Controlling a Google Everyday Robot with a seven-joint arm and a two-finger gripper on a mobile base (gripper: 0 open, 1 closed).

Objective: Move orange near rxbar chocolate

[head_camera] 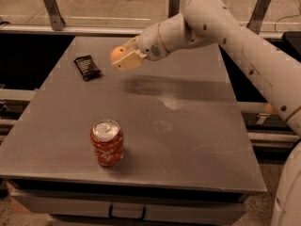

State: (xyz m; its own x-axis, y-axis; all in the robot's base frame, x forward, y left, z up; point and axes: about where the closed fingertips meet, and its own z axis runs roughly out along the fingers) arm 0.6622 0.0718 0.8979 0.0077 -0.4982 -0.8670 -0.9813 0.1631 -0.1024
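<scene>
My gripper (pixel 121 56) is shut on the orange (pixel 117 53), a small round fruit, and holds it above the back left part of the grey table (pixel 188 126). The rxbar chocolate (pixel 87 67), a flat black wrapper, lies on the table just left of the gripper and slightly below it in the view. The orange is partly covered by the pale fingers (pixel 128 61). The white arm reaches in from the right.
A red patterned drink can (pixel 107 142) stands upright near the table's front left. The table's front edge has a drawer handle (pixel 127 213) beneath. Metal rails and dark gaps run along the left, back and right sides.
</scene>
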